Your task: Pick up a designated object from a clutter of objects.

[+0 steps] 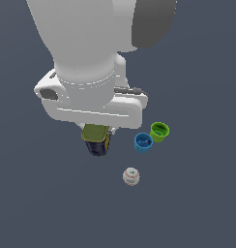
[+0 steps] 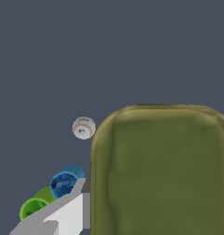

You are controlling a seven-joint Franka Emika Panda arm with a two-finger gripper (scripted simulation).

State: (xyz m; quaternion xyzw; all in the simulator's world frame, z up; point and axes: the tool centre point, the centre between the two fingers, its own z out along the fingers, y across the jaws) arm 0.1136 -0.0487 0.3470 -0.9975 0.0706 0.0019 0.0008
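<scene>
One olive-topped, dark-blue-sided can point(image 1: 95, 140).

Olive-topped, dark blue can point(image 1: 96, 139); blue cup point(image 1: 142, 142); green cup point(image 1: 159, 131); white baseball point(image 1: 131, 177) with red stitching; white arm point(image 1: 86, 58).

Flat, even simulator lighting; no cast shadows or glare; both views sharp, the ground uniformly dim slate.
</scene>
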